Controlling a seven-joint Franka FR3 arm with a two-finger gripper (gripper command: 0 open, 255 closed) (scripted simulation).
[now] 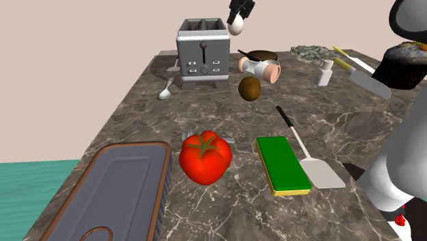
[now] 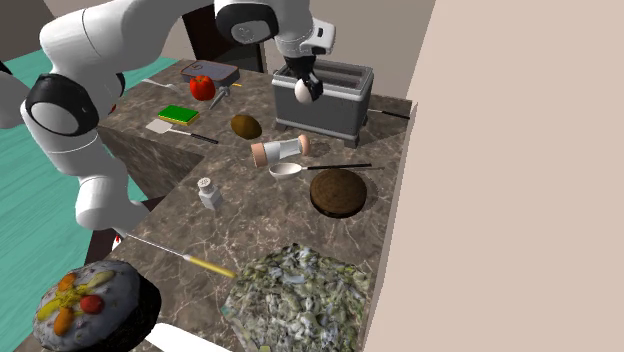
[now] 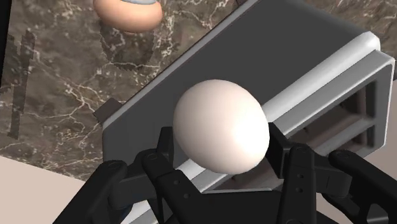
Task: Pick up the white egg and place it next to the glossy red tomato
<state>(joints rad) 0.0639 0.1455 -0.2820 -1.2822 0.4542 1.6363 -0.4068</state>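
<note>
The white egg (image 1: 235,25) (image 2: 303,90) (image 3: 221,126) hangs in the air above the marble counter, clasped between the black fingers of my gripper (image 1: 237,24) (image 2: 304,88) (image 3: 222,149). It floats just beside the grey toaster (image 1: 202,51) (image 2: 333,102) (image 3: 254,95), over its side nearest the arm. The glossy red tomato (image 1: 204,157) (image 2: 202,87) sits at the counter's near end in the shoulder view, between a dark tray and a green sponge.
Near the toaster lie a brown kiwi (image 1: 250,88), a pink-ended pepper mill (image 1: 261,68), a spoon (image 1: 165,90) and a small pan (image 1: 262,54). A green sponge (image 1: 282,163), spatula (image 1: 309,151) and dark tray (image 1: 120,192) flank the tomato. A shaker (image 1: 324,72), knife (image 1: 361,75) and cake (image 1: 409,64) lie toward the arm.
</note>
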